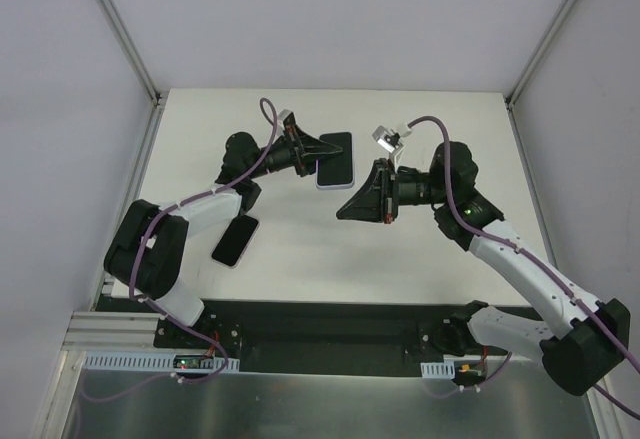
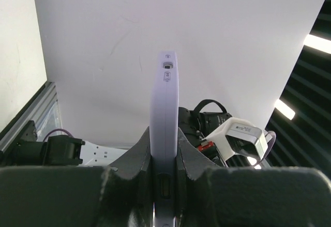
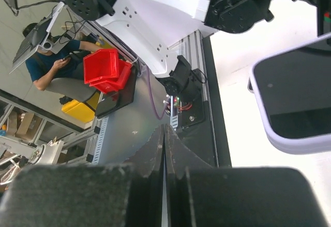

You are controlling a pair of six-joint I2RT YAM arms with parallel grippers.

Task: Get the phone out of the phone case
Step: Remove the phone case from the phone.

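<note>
One risk I noted: left claw (image 2: 164,143) gripped the phone case (image 2: 164,92) edge-on; right claw (image 3: 164,134), clenched empty, could knock it loose.

Phone case (image 2: 164,108) — smooth matt plastic, apparently.

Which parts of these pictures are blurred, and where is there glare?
Left wrist view: case sharp, left end effector dark and soft at the bottom, lamps glare at right. Right wrist view: right end effector blurred near the lens, phone sharp. Top view: even light, no glare.
</note>
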